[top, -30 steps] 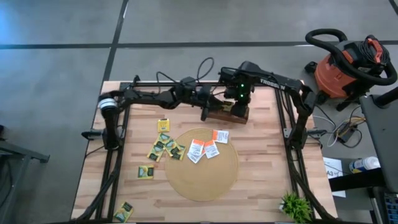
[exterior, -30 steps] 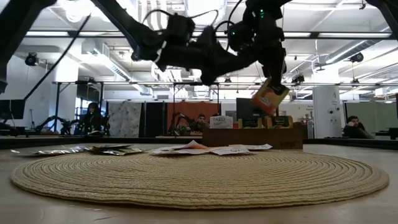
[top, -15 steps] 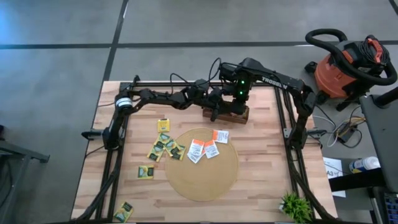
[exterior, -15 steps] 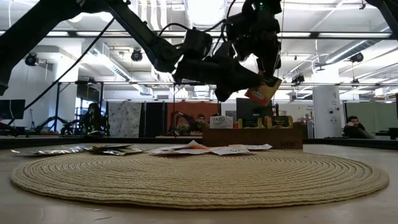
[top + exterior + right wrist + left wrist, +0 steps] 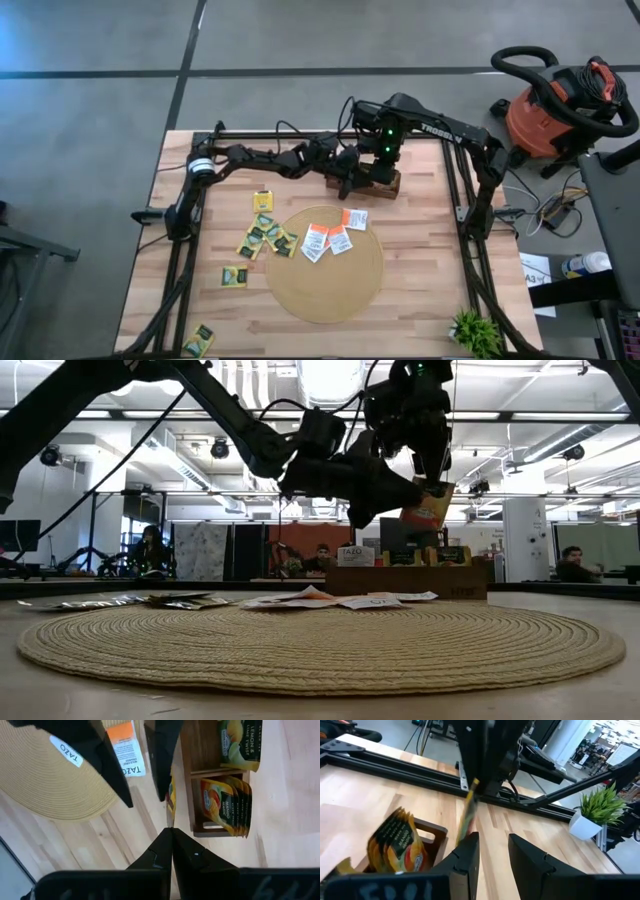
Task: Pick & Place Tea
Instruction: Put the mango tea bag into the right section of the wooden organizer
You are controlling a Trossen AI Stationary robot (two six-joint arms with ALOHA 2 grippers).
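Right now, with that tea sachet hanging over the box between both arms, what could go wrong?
1. The right gripper pinches only the edge of the orange sachet, so it might slip or tear as the open left gripper closes in.
2. Both grippers crowd together above the wooden box; they could bump each other.
3. The mango sachets already fill the end compartment, so a dropped sachet could land outside it.
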